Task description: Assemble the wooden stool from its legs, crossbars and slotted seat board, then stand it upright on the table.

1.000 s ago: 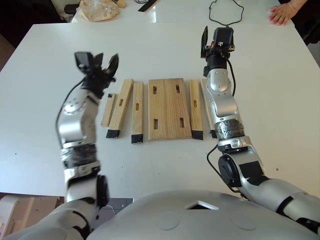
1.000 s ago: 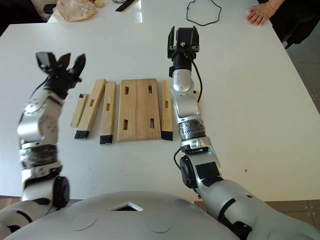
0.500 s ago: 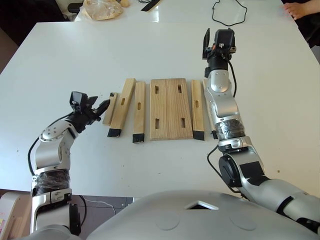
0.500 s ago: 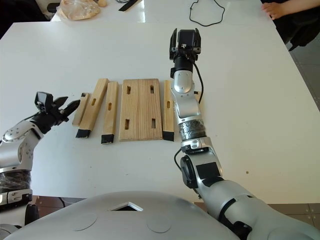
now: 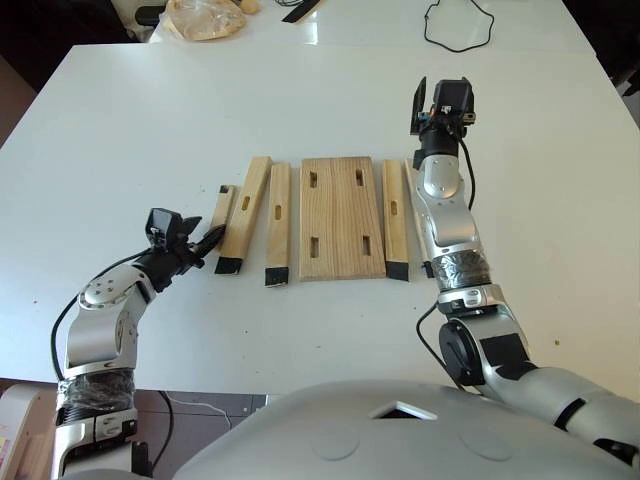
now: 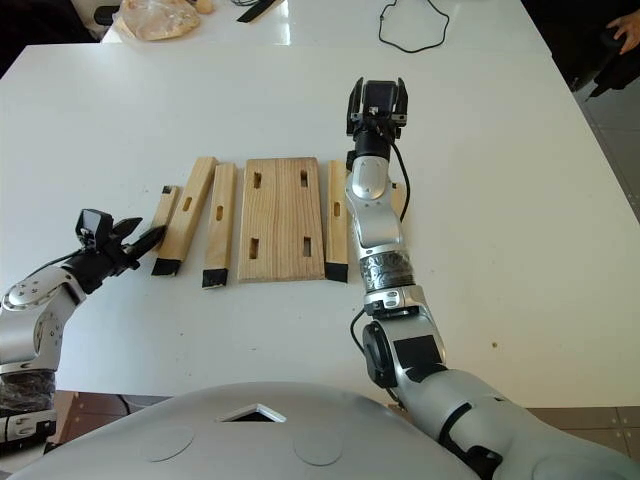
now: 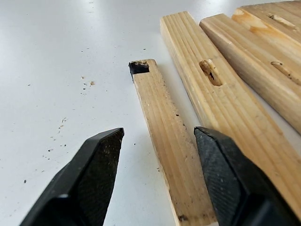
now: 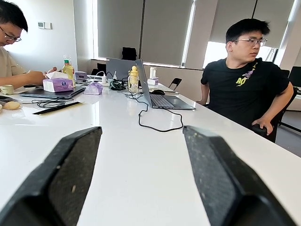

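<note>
The slotted seat board (image 5: 342, 216) lies flat mid-table. Two slotted legs (image 5: 245, 212) (image 5: 276, 222) lie to its left and another leg (image 5: 393, 216) to its right, partly under my right forearm. A short crossbar (image 5: 218, 216) lies furthest left. My left gripper (image 5: 203, 241) is low at the crossbar's near end, open. In the left wrist view the crossbar (image 7: 164, 155) runs between the two black fingers (image 7: 89, 174) without touching either. My right gripper (image 5: 441, 93) is raised beyond the parts, open and holding nothing; its fingers (image 8: 70, 179) frame the far table.
A crumpled bag (image 5: 203, 17), a black strip (image 5: 300, 10) and a black cable (image 5: 458, 25) lie at the table's far edge. Bare white tabletop (image 5: 120, 130) stretches left and right of the parts. A laptop (image 8: 155, 89) sits further off.
My left arm came down from a raised pose to the table and edged closer to the short crossbar. The right gripper shifted slightly right. The wooden parts stayed put.
</note>
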`<control>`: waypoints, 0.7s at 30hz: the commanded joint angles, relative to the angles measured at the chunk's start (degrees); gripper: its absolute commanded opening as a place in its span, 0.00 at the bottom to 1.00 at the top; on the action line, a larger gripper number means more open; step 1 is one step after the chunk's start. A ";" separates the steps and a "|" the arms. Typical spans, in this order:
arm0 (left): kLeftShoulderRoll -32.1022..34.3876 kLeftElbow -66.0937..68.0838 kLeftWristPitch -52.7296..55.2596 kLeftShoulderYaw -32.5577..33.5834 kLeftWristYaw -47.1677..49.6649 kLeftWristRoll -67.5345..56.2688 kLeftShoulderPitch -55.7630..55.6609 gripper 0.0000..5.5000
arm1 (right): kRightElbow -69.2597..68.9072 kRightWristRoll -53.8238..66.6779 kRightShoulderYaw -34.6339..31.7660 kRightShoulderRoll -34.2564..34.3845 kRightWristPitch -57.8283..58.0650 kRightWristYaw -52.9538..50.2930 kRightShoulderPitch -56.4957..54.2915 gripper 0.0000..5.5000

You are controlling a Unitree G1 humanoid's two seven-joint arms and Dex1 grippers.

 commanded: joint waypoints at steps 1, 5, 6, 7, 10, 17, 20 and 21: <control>-0.11 -1.30 1.49 -1.32 0.80 0.93 2.17 0.51 | -0.09 -0.12 -0.30 -0.40 0.38 -0.33 -0.33 0.58; -1.20 -2.74 1.97 -2.19 1.22 0.69 5.06 0.51 | -0.59 -0.14 -0.61 -0.82 0.48 -0.48 0.55 0.58; -1.25 -3.36 2.27 -2.30 1.31 0.59 5.63 0.51 | -0.68 -0.14 -0.66 -0.88 0.51 -0.54 0.70 0.58; -1.06 -3.12 2.24 -2.55 1.11 0.75 5.75 0.51 | -0.83 -0.16 -0.75 -0.95 0.58 -0.69 0.87 0.58; -0.25 -0.31 1.03 -3.15 1.20 2.36 5.10 0.44 | -0.83 -0.23 -0.79 -0.84 0.64 -1.24 1.01 0.58; -0.08 4.71 -1.55 -3.99 2.85 4.63 4.04 0.26 | -0.65 0.07 -0.53 -0.41 0.48 -1.54 0.92 0.58; -1.17 3.85 -2.74 -4.56 3.22 4.13 4.78 0.24 | -0.72 0.87 -1.13 -0.46 0.61 -1.21 0.90 0.58; -1.58 3.15 -2.81 -3.85 3.88 3.35 3.88 0.24 | -0.71 1.03 -1.29 -0.59 0.52 -1.08 0.78 0.58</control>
